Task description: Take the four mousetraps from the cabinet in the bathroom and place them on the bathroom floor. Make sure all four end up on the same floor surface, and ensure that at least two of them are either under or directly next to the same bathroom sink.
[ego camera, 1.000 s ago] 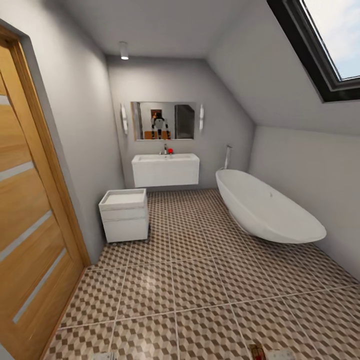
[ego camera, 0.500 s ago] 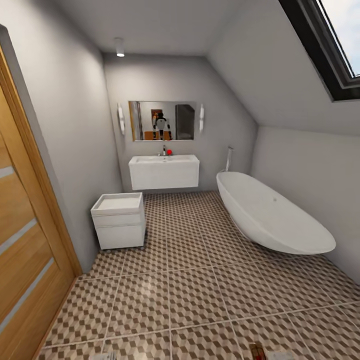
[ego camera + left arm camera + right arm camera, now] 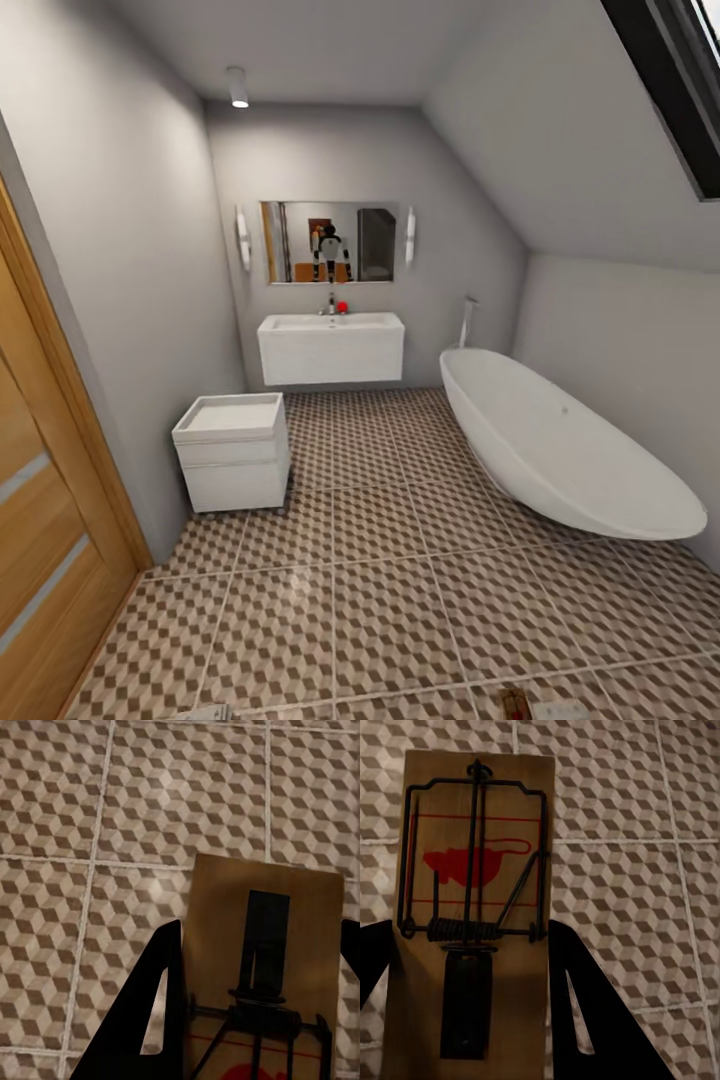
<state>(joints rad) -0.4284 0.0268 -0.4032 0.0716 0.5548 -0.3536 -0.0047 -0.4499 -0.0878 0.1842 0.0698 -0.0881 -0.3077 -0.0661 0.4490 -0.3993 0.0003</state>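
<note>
Mousetraps are in hand, 1 per arm: the left gripper clamps a mousetrap between its dark fingers, and the right gripper clamps a second mousetrap, both above the cube-patterned bathroom floor. My reading is that the robot is mid-carry; neither trap is set down yet. From the head camera, the white drawer unit sits at 10 o'clock, the bathroom sink at 12 against the far wall, the bathtub at 2. The other 2 traps are not in view, so their status is unknown
</note>
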